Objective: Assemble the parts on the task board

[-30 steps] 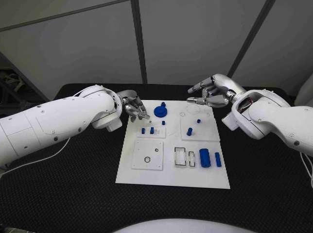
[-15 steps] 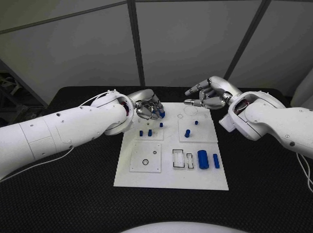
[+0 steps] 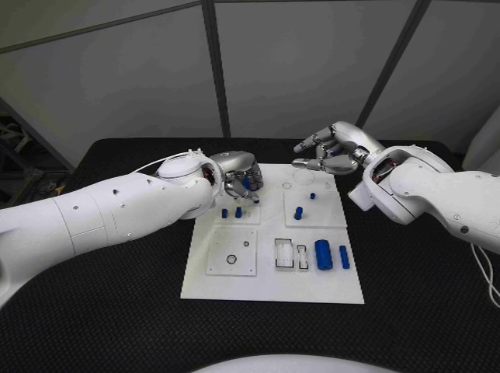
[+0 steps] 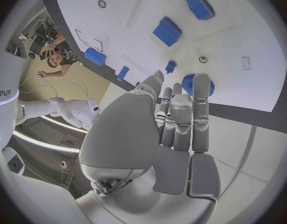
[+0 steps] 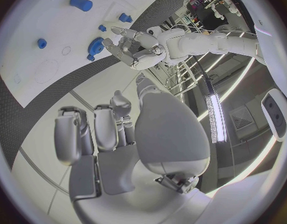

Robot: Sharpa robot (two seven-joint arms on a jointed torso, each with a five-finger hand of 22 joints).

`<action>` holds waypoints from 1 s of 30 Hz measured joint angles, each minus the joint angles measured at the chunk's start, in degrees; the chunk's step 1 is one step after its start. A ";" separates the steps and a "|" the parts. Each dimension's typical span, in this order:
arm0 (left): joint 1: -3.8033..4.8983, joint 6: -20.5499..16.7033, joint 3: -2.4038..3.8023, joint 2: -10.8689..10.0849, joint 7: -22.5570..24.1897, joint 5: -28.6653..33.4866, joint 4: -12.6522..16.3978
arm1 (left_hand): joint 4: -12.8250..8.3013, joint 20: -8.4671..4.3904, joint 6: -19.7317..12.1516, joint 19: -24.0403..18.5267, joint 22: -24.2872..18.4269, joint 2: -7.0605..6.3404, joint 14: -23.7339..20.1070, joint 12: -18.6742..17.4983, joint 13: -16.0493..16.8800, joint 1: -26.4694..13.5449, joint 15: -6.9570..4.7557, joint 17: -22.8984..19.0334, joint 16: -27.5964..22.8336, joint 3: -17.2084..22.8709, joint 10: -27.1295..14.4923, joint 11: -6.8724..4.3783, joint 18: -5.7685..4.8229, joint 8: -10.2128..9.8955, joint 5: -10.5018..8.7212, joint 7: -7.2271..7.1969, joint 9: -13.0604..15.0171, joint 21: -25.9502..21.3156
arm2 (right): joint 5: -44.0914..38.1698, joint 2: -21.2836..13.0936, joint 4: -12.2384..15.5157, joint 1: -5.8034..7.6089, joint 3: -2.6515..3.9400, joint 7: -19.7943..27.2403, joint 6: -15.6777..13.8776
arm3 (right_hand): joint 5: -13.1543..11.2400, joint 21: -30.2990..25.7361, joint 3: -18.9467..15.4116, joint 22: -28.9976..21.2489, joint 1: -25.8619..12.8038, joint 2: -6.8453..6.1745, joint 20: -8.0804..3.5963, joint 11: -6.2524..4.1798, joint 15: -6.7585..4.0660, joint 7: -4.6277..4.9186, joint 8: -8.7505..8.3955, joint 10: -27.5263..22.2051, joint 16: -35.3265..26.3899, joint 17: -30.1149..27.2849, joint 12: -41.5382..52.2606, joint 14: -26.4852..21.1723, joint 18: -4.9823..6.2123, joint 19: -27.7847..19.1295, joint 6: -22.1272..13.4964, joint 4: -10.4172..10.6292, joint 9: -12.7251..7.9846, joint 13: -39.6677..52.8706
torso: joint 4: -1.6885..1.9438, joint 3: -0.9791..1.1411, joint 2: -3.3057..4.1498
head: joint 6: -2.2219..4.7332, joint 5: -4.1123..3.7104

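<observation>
The white task board [image 3: 275,286] lies mid-table. My left hand [image 3: 239,176] hovers low over its far left corner. Its fingers [image 4: 181,109] lie side by side and reach onto a blue round part [image 4: 203,88] that sits on the board, with the thumb apart from it. The same round part [image 5: 95,46] lies just beyond the left hand [image 5: 130,46] in the right wrist view. My right hand [image 3: 330,153] hangs above the board's far edge, fingers loosely bent and apart, holding nothing. Two small blue pegs [image 3: 231,211] stand on a left plate. Another peg [image 3: 298,212] stands further right.
A thick blue cylinder [image 3: 323,254] and a slim one [image 3: 344,256] lie at the board's right side, next to rectangular slots [image 3: 287,252]. A square plate with a small hole [image 3: 234,257] sits near the left. Black table [image 3: 105,311] surrounds the board.
My left hand has moved right, from beside the board's far left edge onto the blue round part. The right hand has barely moved. The camera has shifted slightly.
</observation>
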 measured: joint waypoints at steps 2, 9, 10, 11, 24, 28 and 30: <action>-0.06 0.35 -0.01 0.33 -0.02 -0.66 -0.40 | -0.41 0.01 0.14 0.00 0.45 0.00 0.02 0.00 -0.46 0.00 -0.02 0.28 0.37 0.23 0.00 0.00 0.00 0.00 0.00 -0.14 -0.36 0.20 | -0.02 0.00 0.01 0.00 0.00 0.00 0.00 | 0.00 0.00 0.00 0.00 0.00 0.00 0.00 0.00 0.00 0.00 0.00 0.00 0.00 0.00 0.00 0.00 0.00 0.00 0.00 0.00 0.00 0.00 | 0.01 -0.01 0.00 | 0.00 0.00; -0.36 1.62 -0.06 1.36 -0.07 -2.27 -1.50 | -0.96 -0.19 0.74 1.04 2.89 0.37 0.62 0.35 -1.39 -0.02 -0.20 2.63 2.83 0.78 0.73 -0.41 -0.01 0.30 0.45 -0.29 -1.08 2.61 | -0.11 0.11 0.00 0.00 0.00 -0.01 0.00 | 0.00 0.00 0.00 0.00 0.00 0.00 0.00 0.00 0.00 0.00 0.00 0.00 0.00 0.00 0.00 0.00 0.00 0.00 0.00 0.00 0.00 0.00 | 0.03 -0.01 0.00 | -0.01 0.03; -0.40 1.82 -0.06 1.47 -0.08 -2.45 -1.68 | -0.96 -0.01 0.74 1.22 3.05 0.40 0.62 0.35 -1.47 -0.04 -0.20 2.68 2.85 0.78 0.83 -0.39 0.00 0.31 0.45 -0.29 -1.15 2.65 | -0.12 0.12 0.00 0.00 0.00 -0.01 0.00 | 0.00 0.00 0.00 0.00 0.00 0.00 0.00 0.00 0.00 0.00 0.00 0.00 0.00 0.00 0.00 0.00 0.00 0.00 0.00 0.00 0.00 0.00 | 0.04 0.00 0.00 | -0.04 0.03; -0.44 1.97 -0.06 1.55 -0.08 -2.57 -1.82 | -0.98 0.00 0.79 1.23 3.19 0.53 0.62 0.35 -1.55 0.09 -0.20 2.72 2.85 0.80 0.83 -0.39 0.00 0.31 0.45 -0.25 -1.21 2.93 | -0.13 0.12 0.00 0.00 0.00 -0.01 0.00 | 0.00 0.00 0.00 0.00 0.00 0.00 0.00 0.00 0.00 0.00 0.00 0.00 0.00 0.00 0.00 0.00 0.00 0.00 0.00 0.00 0.00 0.00 | 0.04 0.00 0.00 | -0.09 0.03; -0.91 3.92 -0.06 2.65 -0.13 -3.32 -3.16 | -1.90 0.10 1.95 2.56 6.31 1.06 1.03 0.63 -2.33 0.17 0.20 5.13 5.29 1.73 1.96 -0.47 -0.01 0.54 0.45 -0.31 -1.90 5.71 | -0.21 0.22 0.01 0.00 0.00 -0.04 0.00 | 0.00 0.00 0.00 0.00 0.00 0.00 0.00 0.00 0.00 0.00 0.00 0.00 0.00 0.00 0.00 0.00 0.00 0.00 0.00 0.00 -0.04 0.01 | 0.08 0.00 -0.04 | -0.41 0.04; -0.96 4.18 -0.01 2.93 -0.14 -3.39 -3.69 | -2.15 -0.07 2.15 2.72 6.85 1.06 1.03 0.63 -2.42 0.17 0.21 5.39 5.74 1.97 2.26 -0.59 -0.12 0.54 0.45 -0.11 -1.99 6.16 | -0.23 0.27 0.01 0.00 0.00 -0.05 0.00 | 0.00 0.00 0.00 0.00 0.00 0.00 0.00 0.00 0.00 0.00 0.00 0.00 0.00 0.01 0.00 0.00 0.00 0.00 0.00 0.00 -0.04 0.01 | 0.08 0.00 -0.05 | -0.42 0.01; -0.98 4.21 0.00 3.06 -0.14 -3.41 -3.88 | -2.14 0.10 2.28 2.97 7.07 1.22 1.03 0.63 -2.42 0.34 0.21 5.49 5.75 1.99 2.26 -0.60 -1.39 0.54 0.54 -0.23 -2.03 6.44 | -0.24 0.29 0.01 0.00 0.00 -0.05 0.00 | 0.00 0.00 0.00 0.00 0.00 0.00 0.00 0.00 0.00 0.00 0.00 0.00 0.00 0.00 0.00 0.00 0.00 0.00 0.00 0.00 -0.04 0.01 | 0.08 0.00 -0.07 | -0.44 -0.04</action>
